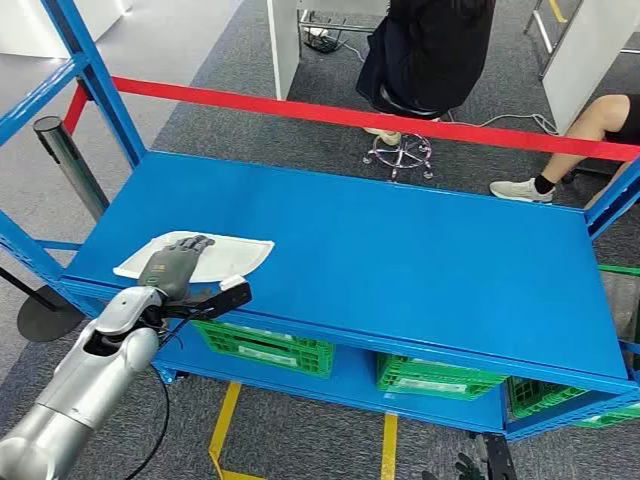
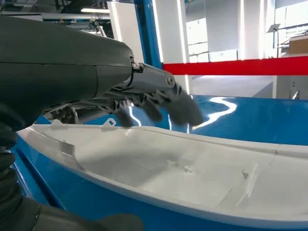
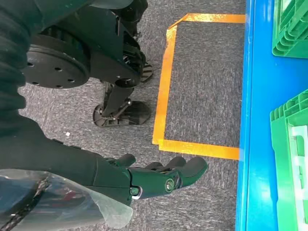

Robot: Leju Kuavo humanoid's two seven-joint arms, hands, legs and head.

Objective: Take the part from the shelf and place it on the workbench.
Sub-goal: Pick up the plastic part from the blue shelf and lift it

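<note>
Where the head view looks down on the blue shelf (image 1: 392, 240), the white part (image 1: 226, 254) lies flat near its front left corner. The left hand (image 1: 175, 267) rests over the near end of this part, fingers (image 1: 198, 243) stretched forward on top of it and the wrist camera mount pointing to the side along the shelf edge. Green crates (image 1: 264, 346) stand on the lower level, and a red barrier tape (image 1: 362, 118) runs behind the shelf. A seated person (image 1: 430, 50) is behind the tape.

From the left wrist view, the fingers (image 2: 171, 98) are extended and only slightly curved, just above the hollow white part (image 2: 174, 168); whether they touch it, I cannot tell. They do not close around it.

From the right wrist view, the right hand (image 3: 160, 175) hangs above the grey carpet, fingers (image 3: 188, 168) almost straight and lying close beside each other, holding nothing. Orange floor tape (image 3: 163, 86) and the blue shelf frame are near it.
</note>
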